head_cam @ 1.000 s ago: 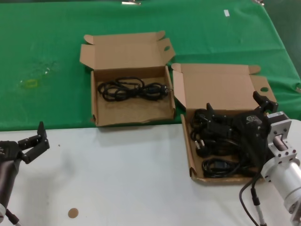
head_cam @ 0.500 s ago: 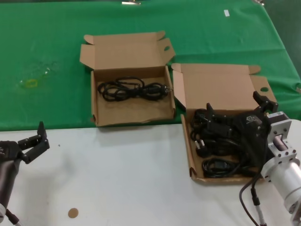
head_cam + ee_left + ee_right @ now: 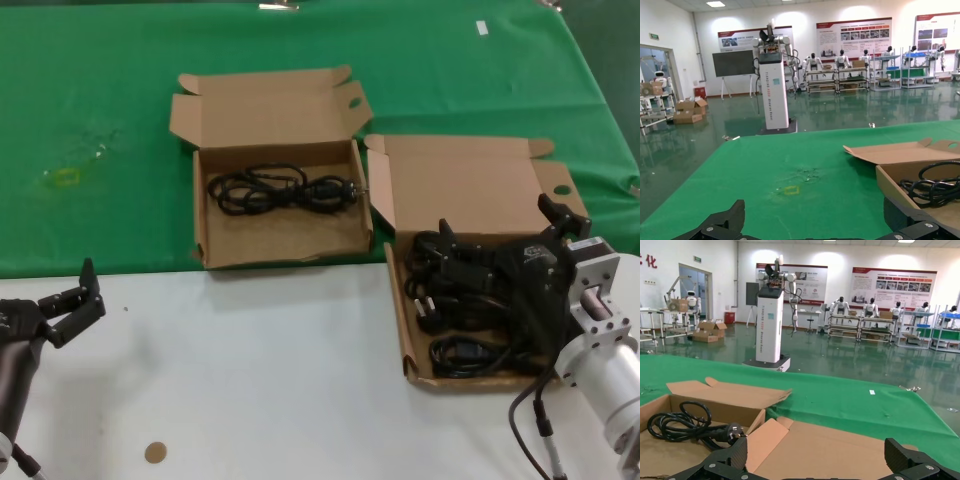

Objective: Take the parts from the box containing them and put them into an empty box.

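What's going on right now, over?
Right gripper open, over the cords in the wide box. Left gripper open, parked at the near left. One cord already in the smaller box. Nothing in the way.

R gripper (image 3: 497, 245) covers much of the black cords (image 3: 450, 310) under it in the wide box (image 3: 470, 180), so no count possible. R arm body cut off at the head view's edge. L gripper (image 3: 68, 305) arm likewise cut off.
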Tool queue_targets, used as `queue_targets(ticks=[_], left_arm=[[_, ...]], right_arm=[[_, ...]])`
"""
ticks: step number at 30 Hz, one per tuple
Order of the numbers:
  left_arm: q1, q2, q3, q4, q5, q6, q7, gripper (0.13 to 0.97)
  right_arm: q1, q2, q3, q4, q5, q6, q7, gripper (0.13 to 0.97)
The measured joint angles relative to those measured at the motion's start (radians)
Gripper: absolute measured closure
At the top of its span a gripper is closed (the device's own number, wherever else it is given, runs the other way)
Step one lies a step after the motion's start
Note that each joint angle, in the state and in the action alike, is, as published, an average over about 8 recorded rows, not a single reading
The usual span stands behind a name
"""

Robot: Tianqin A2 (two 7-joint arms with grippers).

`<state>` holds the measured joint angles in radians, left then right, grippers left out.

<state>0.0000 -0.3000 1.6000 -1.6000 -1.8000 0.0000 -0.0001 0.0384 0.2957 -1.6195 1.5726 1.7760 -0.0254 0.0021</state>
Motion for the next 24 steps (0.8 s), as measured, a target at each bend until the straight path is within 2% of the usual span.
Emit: queue_targets(ticks=[24], left_arm=[[0.000, 0.000, 0.000, 0.000, 0.000, 0.000, 0.001, 0.132]], right_arm=[[0.000, 0.000, 0.000, 0.000, 0.000, 0.000, 0.000, 0.129]])
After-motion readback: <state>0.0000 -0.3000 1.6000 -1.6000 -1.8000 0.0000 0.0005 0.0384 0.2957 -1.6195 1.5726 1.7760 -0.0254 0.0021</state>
